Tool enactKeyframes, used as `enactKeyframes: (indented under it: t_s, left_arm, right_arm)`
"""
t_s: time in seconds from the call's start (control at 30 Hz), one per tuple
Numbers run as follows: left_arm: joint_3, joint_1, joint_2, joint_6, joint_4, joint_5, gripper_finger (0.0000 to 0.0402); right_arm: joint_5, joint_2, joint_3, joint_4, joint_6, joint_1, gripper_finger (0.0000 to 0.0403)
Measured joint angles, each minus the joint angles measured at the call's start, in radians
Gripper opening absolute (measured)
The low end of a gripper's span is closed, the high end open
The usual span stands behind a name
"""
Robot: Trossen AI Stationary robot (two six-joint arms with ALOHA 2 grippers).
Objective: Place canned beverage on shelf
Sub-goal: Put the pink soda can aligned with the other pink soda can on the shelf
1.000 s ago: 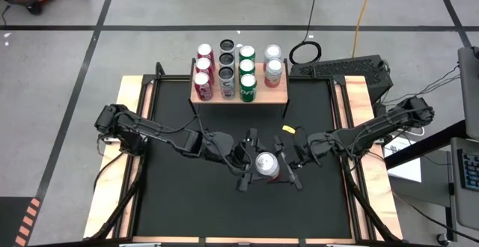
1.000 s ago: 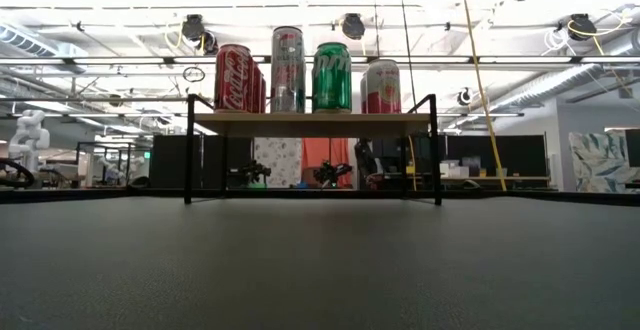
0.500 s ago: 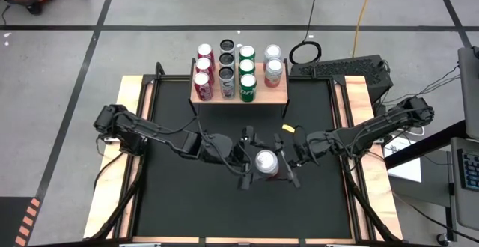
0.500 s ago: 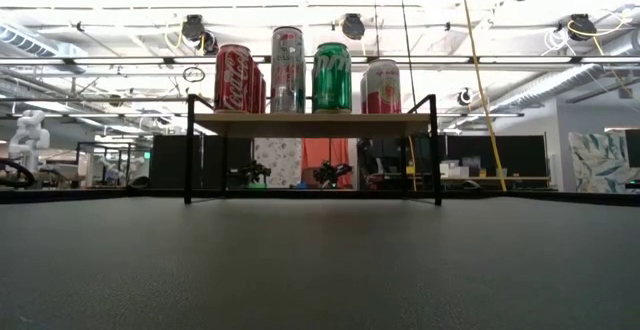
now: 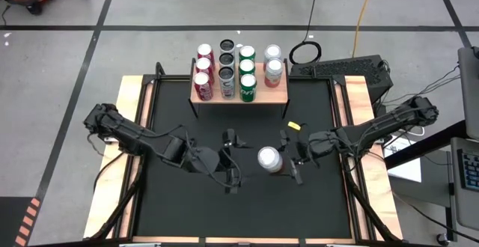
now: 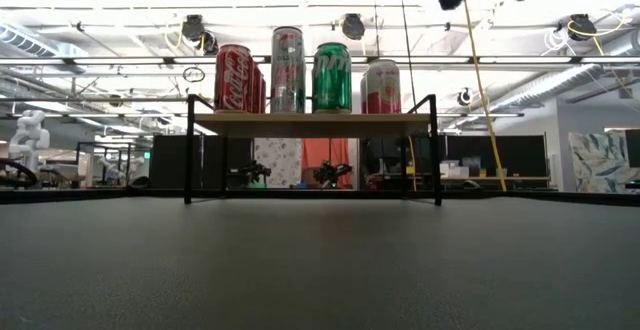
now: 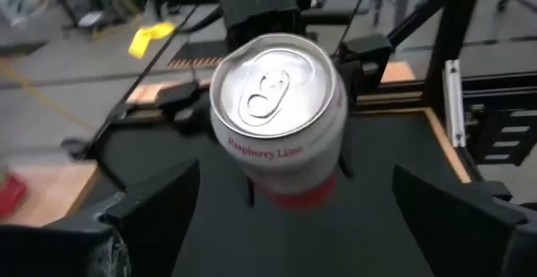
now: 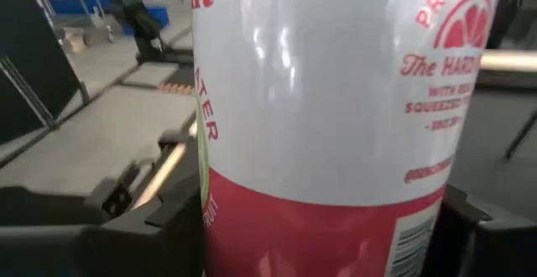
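Can (image 5: 269, 159) now held by right tool (image 5: 285, 159) alone; left tool (image 5: 231, 163) withdrawn, open.

can (image 5: 269, 159): white-and-red, upright (silver top) | shelf (image 5: 278, 93): light wood, holding eleven cans, far edge

Left claw (image 5: 230, 162) spread wide, empty; right claw (image 5: 291, 157) clamped shut.

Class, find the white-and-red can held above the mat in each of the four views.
High view: white-and-red can, centre, in the right pincer.
Low view: not in it.
Left wrist view: centre.
Right wrist view: fills the picture.
Shared landmark: the right pincer holding it.
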Motion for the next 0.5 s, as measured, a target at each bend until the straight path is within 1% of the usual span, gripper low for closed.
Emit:
enactKeyframes:
  t_s: [0.13, 0.17, 0.23, 0.3, 0.37, 0.4, 0.5]
  left_arm:
    - [-0.018, -0.032, -0.002, -0.092, -0.066, -0.081, 0.0391]
    - [-0.038, -0.039, -0.002, -0.112, -0.057, -0.095, 0.0391]
    - [-0.096, -0.052, -0.002, -0.146, 0.011, -0.125, 0.0391]
    - [-0.166, -0.064, -0.001, -0.171, 0.103, -0.159, 0.0391]
    - [-0.239, -0.075, 0.000, -0.192, 0.210, -0.203, 0.0391]
    - [-0.273, -0.078, 0.000, -0.202, 0.270, -0.223, 0.0391]
    - [-0.376, -0.077, 0.004, -0.228, 0.482, -0.252, 0.0391]
  right_arm:
    - [0.003, -0.029, 0.000, -0.101, 0.040, 0.004, 0.0278]
    - [0.004, -0.031, -0.001, -0.113, 0.052, 0.006, 0.0278]
    - [0.012, -0.031, -0.027, -0.072, 0.067, 0.015, 0.0278]
    - [0.049, -0.030, -0.079, 0.008, 0.072, 0.027, 0.0278]
    - [0.091, -0.029, -0.138, 0.132, 0.073, 0.034, 0.0279]
    - [0.108, -0.029, -0.171, 0.214, 0.074, 0.036, 0.0279]
    - [0.115, -0.021, -0.258, 0.473, 0.088, 0.037, 0.0279]
